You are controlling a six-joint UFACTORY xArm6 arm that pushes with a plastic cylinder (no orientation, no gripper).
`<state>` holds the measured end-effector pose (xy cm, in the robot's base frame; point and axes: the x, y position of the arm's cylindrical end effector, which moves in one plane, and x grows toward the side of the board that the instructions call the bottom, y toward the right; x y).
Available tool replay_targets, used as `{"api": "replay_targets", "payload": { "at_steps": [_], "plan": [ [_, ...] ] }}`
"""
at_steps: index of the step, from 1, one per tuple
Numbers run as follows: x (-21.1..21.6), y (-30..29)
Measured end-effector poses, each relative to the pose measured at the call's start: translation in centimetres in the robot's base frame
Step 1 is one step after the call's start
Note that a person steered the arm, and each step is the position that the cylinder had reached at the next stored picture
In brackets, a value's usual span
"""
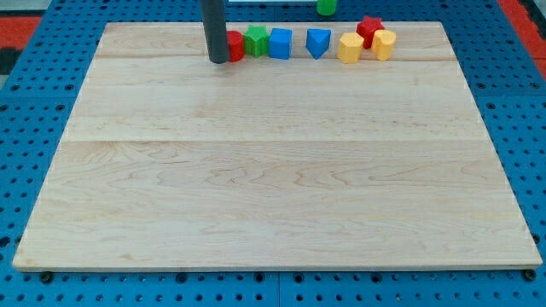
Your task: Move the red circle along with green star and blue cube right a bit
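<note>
- No hand showed; my tip (218,60) touched the red circle's (235,45) left side.
- Red circle, green star (255,40) and blue cube (280,43) lined the tabletop's (273,170) far edge.
- An off-centre push would likely have scattered the row.

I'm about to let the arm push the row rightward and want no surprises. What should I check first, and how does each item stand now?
1. My tip sits at the view's left of the red circle block, apparently touching it: ok.
2. Red circle block, green star block and blue cube block form one close row: ok.
3. Gap between the blue cube and the blue triangular block for a small shift: ok, but narrow.
4. Yellow blocks and red star block farther right, out of the way: ok.
5. Exact tip contact behind the rod: cannot tell.
</note>
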<state>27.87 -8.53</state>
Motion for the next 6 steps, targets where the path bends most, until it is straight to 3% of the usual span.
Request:
{"api": "replay_targets", "payload": {
  "at_steps": [2,6],
  "plan": [
    [-1.6,-3.0],
    [-4.1,8.0]
  ]
}}
